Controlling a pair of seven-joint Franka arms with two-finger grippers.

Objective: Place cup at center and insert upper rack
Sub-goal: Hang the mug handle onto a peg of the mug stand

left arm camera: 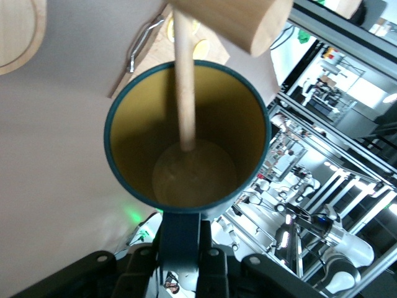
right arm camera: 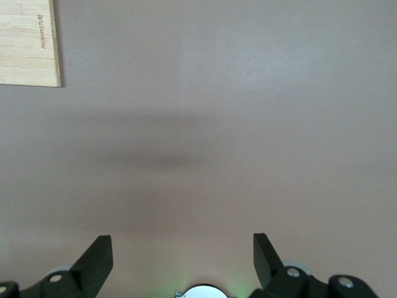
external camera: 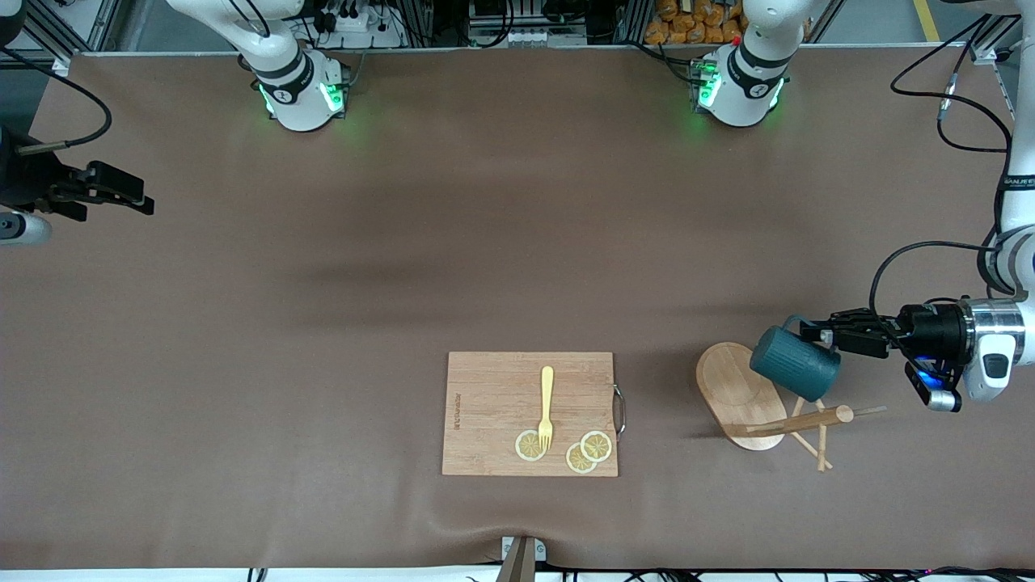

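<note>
The cup (external camera: 795,363), a dark teal ribbed mug with a yellowish inside, is held on its side in the air over the upper rack (external camera: 740,394), toward the left arm's end of the table. The left gripper (external camera: 818,334) is clamped on the cup's loop handle (left arm camera: 181,239), so the cup's long axis runs level, its mouth turned back toward the gripper. In the left wrist view one thin peg (left arm camera: 184,81) of the rack reaches into the open mouth nearly to the bottom, along that axis; the judgement is that the cup must travel on along the peg's line to be hung on the rack. The rack is light wood, with an oval flat base, a round post (external camera: 796,422) and thin dowel pegs. The cutting board (external camera: 530,413), bearing a yellow fork (external camera: 547,406) and lemon slices (external camera: 580,451), lies toward the centre. The right gripper (right arm camera: 183,261) waits over bare table (right arm camera: 248,124), fingers apart and empty.
</note>
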